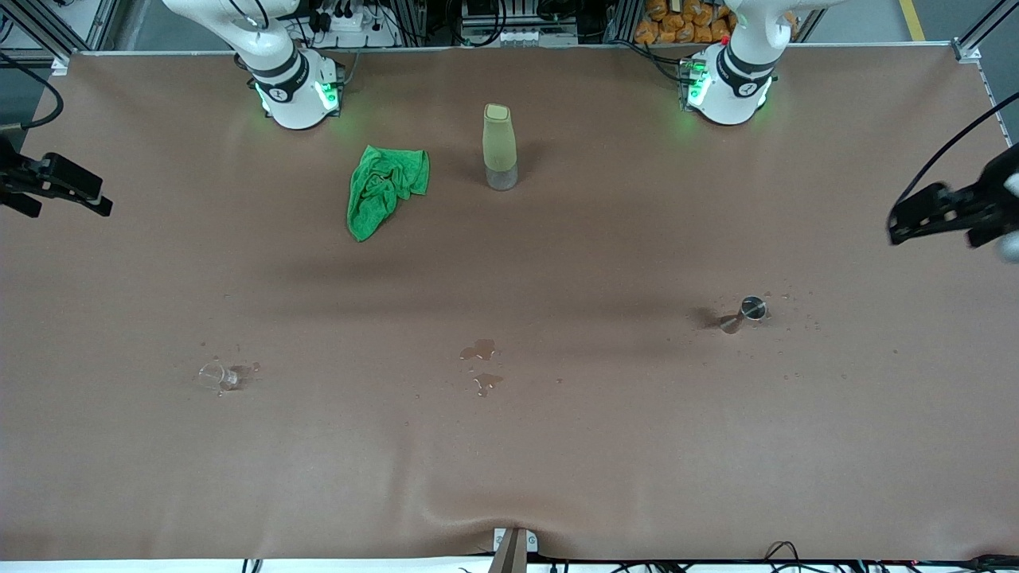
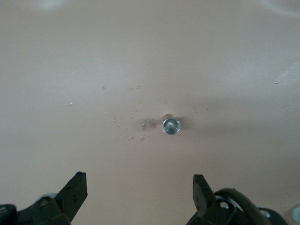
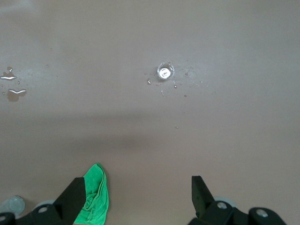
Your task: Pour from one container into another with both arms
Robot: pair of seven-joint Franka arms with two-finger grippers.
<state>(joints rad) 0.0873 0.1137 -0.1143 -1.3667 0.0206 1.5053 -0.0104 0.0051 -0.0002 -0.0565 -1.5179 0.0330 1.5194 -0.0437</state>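
Note:
The tiny clear glass cup [image 1: 216,375] stands on the table toward the right arm's end, with drops around it; the right wrist view shows it from above [image 3: 165,71]. The steel jigger [image 1: 751,309] stands toward the left arm's end, and the left wrist view looks down into its round rim [image 2: 171,125]. My right gripper [image 1: 56,187] hangs open high over the table's edge at the right arm's end, empty [image 3: 136,197]. My left gripper [image 1: 947,213] hangs open high over the edge at the left arm's end, also empty [image 2: 139,192].
A tall pale yellow-green bottle [image 1: 499,147] stands near the robots' bases at mid-table. A crumpled green cloth [image 1: 384,188] lies beside it toward the right arm's end. Small puddles [image 1: 480,362] wet the brown table cover [image 1: 509,461] at its middle.

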